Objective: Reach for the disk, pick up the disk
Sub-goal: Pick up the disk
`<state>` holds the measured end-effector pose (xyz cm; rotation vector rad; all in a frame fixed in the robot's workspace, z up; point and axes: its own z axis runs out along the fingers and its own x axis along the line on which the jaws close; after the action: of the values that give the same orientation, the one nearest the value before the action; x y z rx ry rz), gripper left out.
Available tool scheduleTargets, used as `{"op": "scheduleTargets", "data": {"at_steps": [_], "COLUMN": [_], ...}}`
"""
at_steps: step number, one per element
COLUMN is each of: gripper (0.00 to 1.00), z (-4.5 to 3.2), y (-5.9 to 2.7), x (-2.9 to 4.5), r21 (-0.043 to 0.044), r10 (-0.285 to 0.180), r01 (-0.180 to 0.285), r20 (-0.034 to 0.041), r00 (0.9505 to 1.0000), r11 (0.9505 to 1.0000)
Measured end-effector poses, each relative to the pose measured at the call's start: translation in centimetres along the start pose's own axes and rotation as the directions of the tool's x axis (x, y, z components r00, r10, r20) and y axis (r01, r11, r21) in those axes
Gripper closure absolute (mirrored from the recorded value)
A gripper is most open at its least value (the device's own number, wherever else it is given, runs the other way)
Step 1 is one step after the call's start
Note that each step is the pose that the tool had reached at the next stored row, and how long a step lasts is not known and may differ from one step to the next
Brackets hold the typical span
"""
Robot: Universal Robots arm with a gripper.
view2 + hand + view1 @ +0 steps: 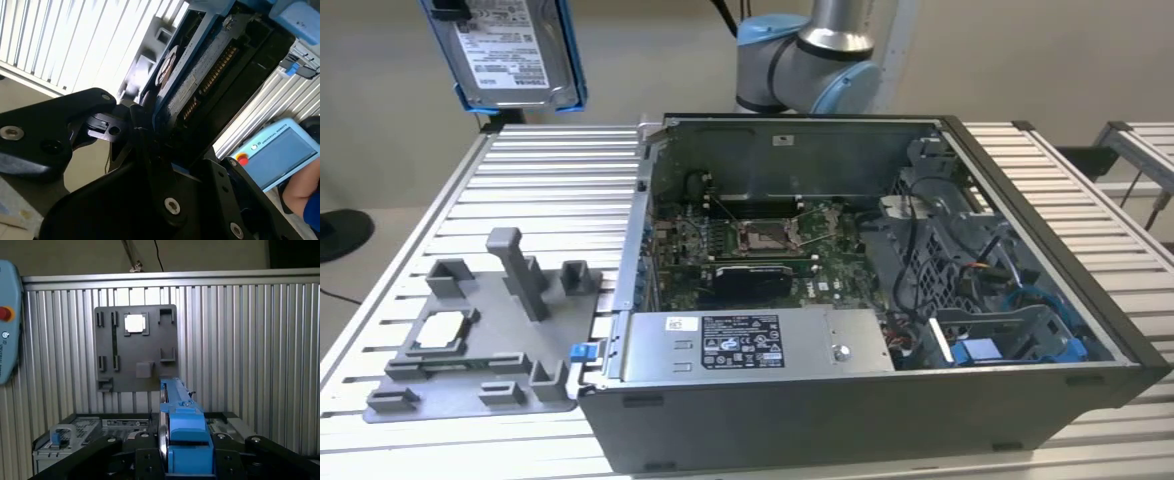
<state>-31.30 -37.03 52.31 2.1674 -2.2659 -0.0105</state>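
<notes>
The disk (507,52), silver with a white label and a bright blue bracket, hangs upright in the air at the exterior view's upper left, well above the slatted table. My gripper (451,9) holds it from above. In the first wrist view the disk (181,427) appears edge-on, blue bracket facing the camera, clamped between the black fingers (145,460) of the gripper (182,462). The second wrist view has the disk's underside (200,80) and circuit board, with the gripper (152,135) shut on it.
An open computer case (854,425) stands on the slatted table (547,180), with a grey labelled box (747,345) inside. A grey fixture plate (480,330) with a small square chip (447,328) lies beside it. A blue pendant (280,150) and a person's arm (300,200) are nearby.
</notes>
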Motion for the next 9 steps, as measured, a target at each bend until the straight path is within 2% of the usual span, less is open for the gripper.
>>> {"op": "scheduleTargets", "data": {"at_steps": [9], "gripper": [1.00], "z": [-0.02], "y": [-2.64], "x": [-0.12], "r21": [0.0000], "r10": [0.000], "r01": [0.000], "r20": [0.0001], "r00": [1.0000], "r11": [1.0000]}}
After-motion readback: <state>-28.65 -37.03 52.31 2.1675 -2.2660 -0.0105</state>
